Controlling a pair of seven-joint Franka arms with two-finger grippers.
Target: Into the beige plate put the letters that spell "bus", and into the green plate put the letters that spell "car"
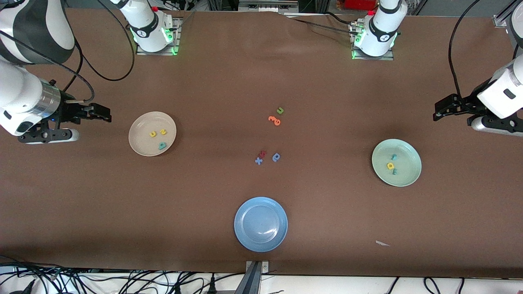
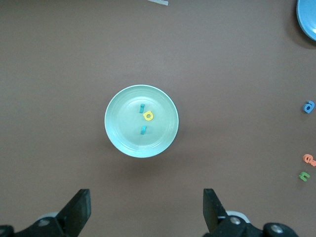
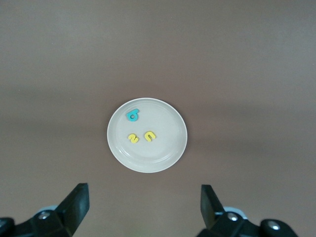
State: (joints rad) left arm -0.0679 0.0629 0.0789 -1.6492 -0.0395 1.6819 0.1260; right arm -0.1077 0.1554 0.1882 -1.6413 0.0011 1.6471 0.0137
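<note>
The beige plate lies toward the right arm's end and holds a teal b, a yellow s and a yellow u. The green plate lies toward the left arm's end. In it are a yellow a and two teal letters. My right gripper hangs open and empty over bare table beside the beige plate. My left gripper hangs open and empty beside the green plate.
Mid-table lie a green u, orange letters, a red letter, a blue x and a blue a. A blue plate sits nearest the front camera. A white scrap lies near the front edge.
</note>
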